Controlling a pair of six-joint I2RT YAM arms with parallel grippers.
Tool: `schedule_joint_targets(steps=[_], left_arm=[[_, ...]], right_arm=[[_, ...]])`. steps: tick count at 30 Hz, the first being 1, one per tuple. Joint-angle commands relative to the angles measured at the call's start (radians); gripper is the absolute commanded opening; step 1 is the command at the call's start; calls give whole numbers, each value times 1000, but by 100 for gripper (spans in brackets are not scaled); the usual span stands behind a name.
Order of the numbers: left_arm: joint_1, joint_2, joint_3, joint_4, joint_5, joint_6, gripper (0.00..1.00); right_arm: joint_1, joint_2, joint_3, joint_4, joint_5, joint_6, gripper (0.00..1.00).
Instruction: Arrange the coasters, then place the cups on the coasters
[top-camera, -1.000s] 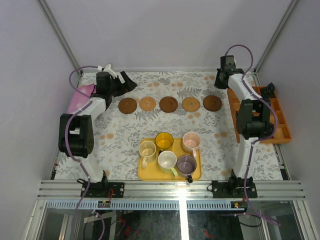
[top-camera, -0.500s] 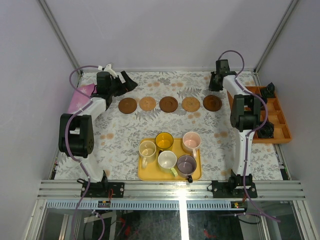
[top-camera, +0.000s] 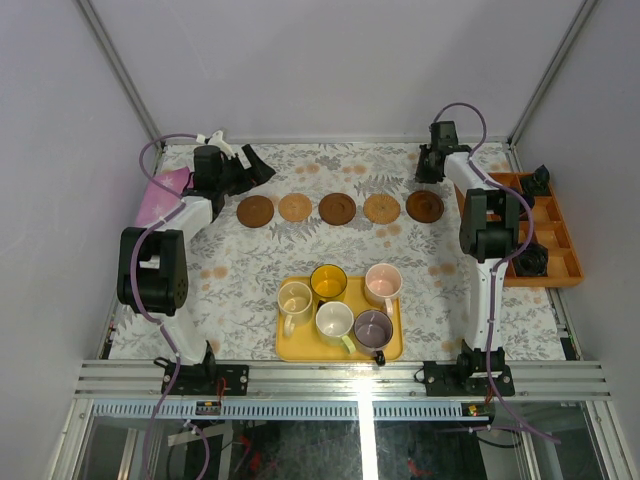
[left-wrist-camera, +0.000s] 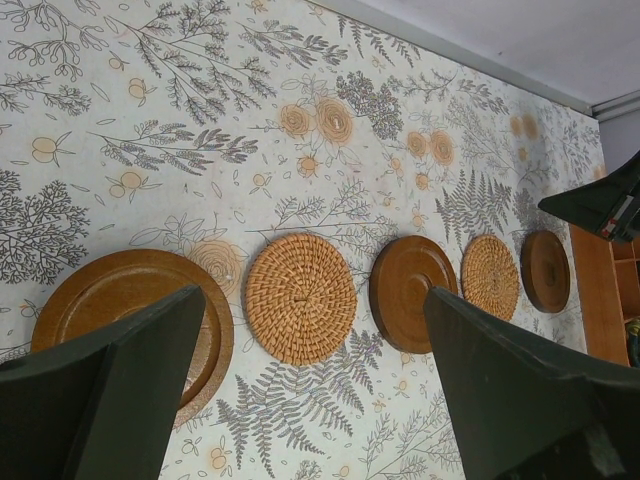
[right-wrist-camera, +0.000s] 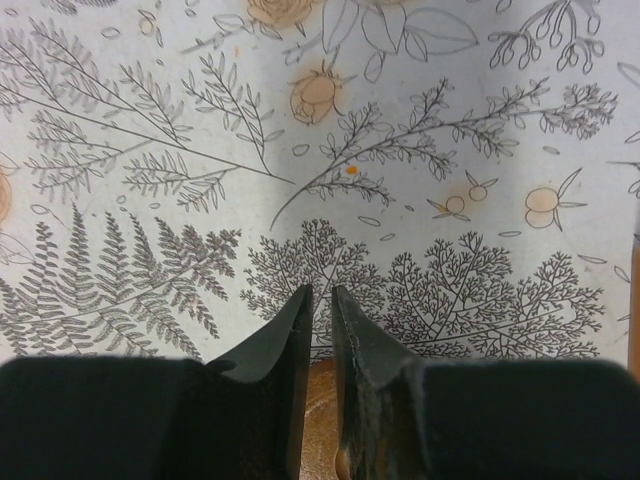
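Note:
Five coasters lie in a row across the far half of the table: dark (top-camera: 256, 211), woven tan (top-camera: 295, 207), dark (top-camera: 337, 208), woven tan (top-camera: 382, 208), dark (top-camera: 425, 206). Five cups stand on the yellow tray (top-camera: 290, 346): cream (top-camera: 295, 298), yellow (top-camera: 329, 281), pink (top-camera: 383, 282), pale (top-camera: 334, 320), purple-grey (top-camera: 373, 327). My left gripper (top-camera: 250, 165) hovers open just beyond the row's left end; its wrist view looks along the coasters (left-wrist-camera: 300, 298). My right gripper (top-camera: 430, 168) sits just beyond the rightmost coaster (right-wrist-camera: 320, 420), its jaws a thin slit apart with nothing between them.
An orange compartment tray (top-camera: 566, 272) with black objects runs along the right edge. A pink item (top-camera: 160, 195) lies at the left edge beside the left arm. White walls close in the table's far side.
The right arm shifted slightly left, bringing its gripper down behind the rightmost coaster. The left arm, coasters and cups stayed put.

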Motion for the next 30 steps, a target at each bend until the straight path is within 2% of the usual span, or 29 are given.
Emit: schedule_joint_targets(steps=[1, 30], left_arm=[[-5, -10, -4, 33, 2, 15, 91], [-5, 8, 3, 38, 12, 11, 92]], right_arm=[[-5, -14, -29, 19, -2, -14, 20], [-5, -93, -144, 8, 59, -33, 20]])
